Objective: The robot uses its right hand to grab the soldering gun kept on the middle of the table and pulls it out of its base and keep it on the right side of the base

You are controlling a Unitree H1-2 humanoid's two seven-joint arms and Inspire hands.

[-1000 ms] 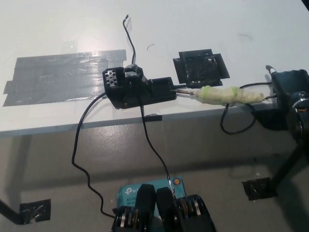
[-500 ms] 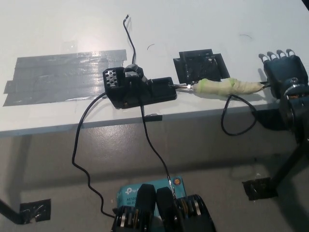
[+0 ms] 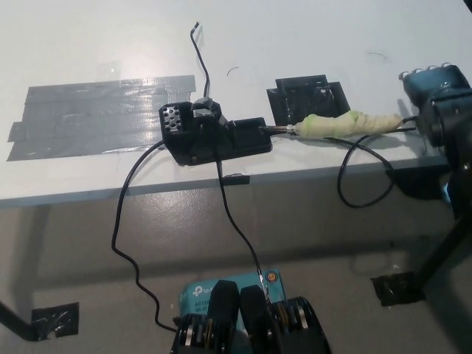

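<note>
Soldering gun: slim iron with a handle wrapped in pale yellow-green tape (image 3: 346, 125), lying at the right-centre of the frame, metal tip touching or just inside the black plastic base (image 3: 214, 136) in the middle.
Handling: probably light and stiff; the taped wrap looks soft and grippy, the bare tip is thin and best left alone.
Grip spot: mid-handle on the tape, well clear of the tip.
Cord: black cable (image 3: 361, 181) loops off the front table edge below the handle and may drag.
Right hand: black hand (image 3: 436, 103) at the frame's right edge, by the handle's rear end; fingers not readable, contact unclear.
Left hand: out of view.
Room: white table (image 3: 310, 37) is bare toward the upper right; a black taped patch (image 3: 308, 97) sits just behind the handle; the front edge runs close below it.
</note>
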